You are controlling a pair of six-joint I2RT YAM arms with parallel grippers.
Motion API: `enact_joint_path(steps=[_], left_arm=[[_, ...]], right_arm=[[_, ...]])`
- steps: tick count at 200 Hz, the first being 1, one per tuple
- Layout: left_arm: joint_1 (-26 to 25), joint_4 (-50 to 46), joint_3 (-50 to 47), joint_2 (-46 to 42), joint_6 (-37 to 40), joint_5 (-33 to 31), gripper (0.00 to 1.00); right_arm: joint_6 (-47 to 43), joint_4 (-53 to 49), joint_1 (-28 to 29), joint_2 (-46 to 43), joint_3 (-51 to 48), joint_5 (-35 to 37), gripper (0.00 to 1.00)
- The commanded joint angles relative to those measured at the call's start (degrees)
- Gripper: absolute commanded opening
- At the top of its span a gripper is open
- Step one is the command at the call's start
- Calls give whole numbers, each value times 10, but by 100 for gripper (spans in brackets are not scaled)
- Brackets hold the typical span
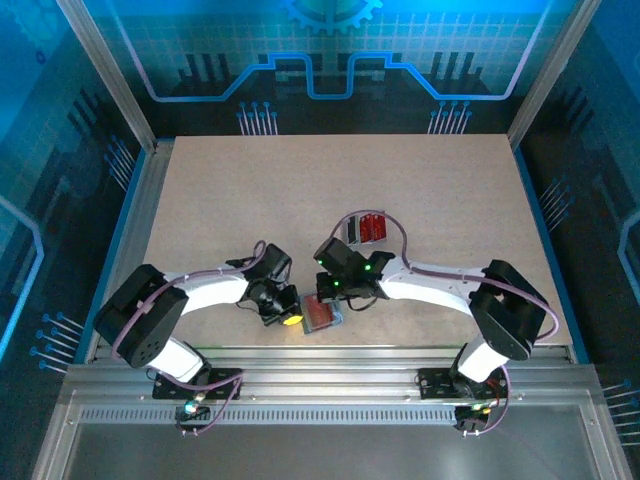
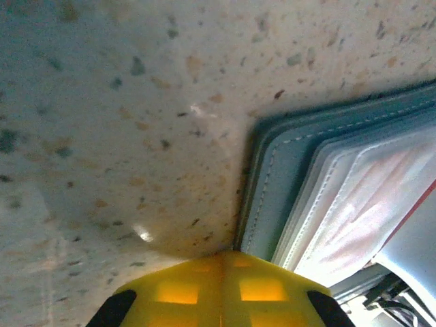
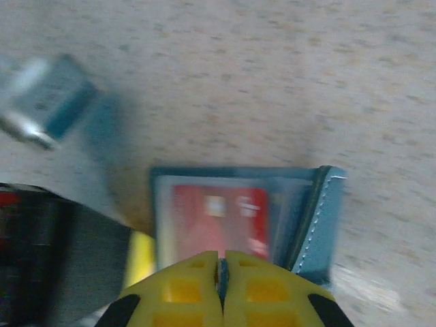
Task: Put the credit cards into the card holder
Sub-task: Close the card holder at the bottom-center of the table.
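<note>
The card holder (image 1: pixel 337 319) lies open near the table's front edge, between my two grippers. A red credit card (image 3: pixel 218 216) sits inside one of its clear sleeves. My right gripper (image 3: pixel 221 256) is shut on the thin blue-grey edge of the card holder (image 3: pixel 319 218). My left gripper (image 2: pixel 225 256) is shut with nothing between its yellow fingers, its tip against the corner of the card holder (image 2: pixel 279 174). Two more red credit cards (image 1: pixel 373 227) and a black one (image 1: pixel 351 229) lie side by side on the table beyond the right gripper (image 1: pixel 335 298).
The metal rail (image 1: pixel 330 365) of the table's front edge runs just in front of the card holder. The left gripper's yellow finger (image 3: pixel 139 257) and black arm stand close on the holder's left side. A blurred grey and teal shape (image 3: pixel 48 102) lies further off.
</note>
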Motion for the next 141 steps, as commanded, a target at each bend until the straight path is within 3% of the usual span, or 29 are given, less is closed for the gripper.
enact_joint_path(steps=[1, 26, 43, 78, 94, 112, 141], left_arm=[[-76, 325, -18, 145, -48, 12, 6], [-65, 391, -53, 140, -90, 12, 7], [-56, 385, -78, 107, -99, 9, 10], [-46, 245, -120, -21, -79, -36, 16], [-44, 165, -133, -96, -72, -67, 17], [-37, 78, -146, -183, -68, -99, 19], [-19, -63, -146, -322, -56, -135, 20]], right_arm=[[34, 80, -10, 23, 7, -74, 0], [73, 163, -14, 54, -21, -119, 0], [90, 194, -13, 74, -30, -127, 0], [67, 148, -11, 93, -10, -97, 11], [51, 130, -7, 92, 1, -94, 23], [36, 122, -12, 89, 10, -118, 36], [8, 106, -28, 91, 43, -187, 47]])
